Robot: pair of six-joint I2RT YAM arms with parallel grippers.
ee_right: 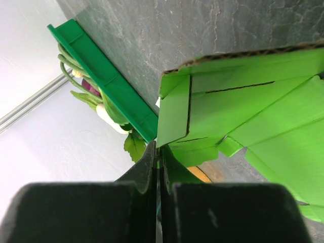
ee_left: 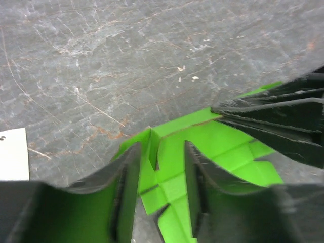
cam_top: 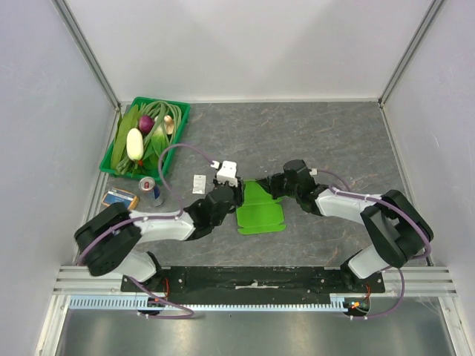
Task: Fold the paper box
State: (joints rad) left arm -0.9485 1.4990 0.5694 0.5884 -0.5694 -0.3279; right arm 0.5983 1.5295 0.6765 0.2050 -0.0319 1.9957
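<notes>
The paper box (cam_top: 261, 211) is a lime-green card cut-out lying partly unfolded on the grey table between both arms. My left gripper (cam_top: 236, 194) is at its upper left corner. In the left wrist view it (ee_left: 159, 177) stands open, its fingers (ee_left: 126, 187) straddling creased flaps of the paper box (ee_left: 223, 147) without pinching them. My right gripper (cam_top: 272, 185) is at the box's upper right edge. In the right wrist view it (ee_right: 159, 152) is shut on the thin edge of a flap of the paper box (ee_right: 243, 111), which is lifted and tilted.
A green crate (cam_top: 172, 110) of vegetables stands at the back left, also in the right wrist view as the crate (ee_right: 101, 76). A drinks can (cam_top: 151, 189), a flat tin (cam_top: 121, 198) and a white sachet (cam_top: 199, 184) lie left of the box.
</notes>
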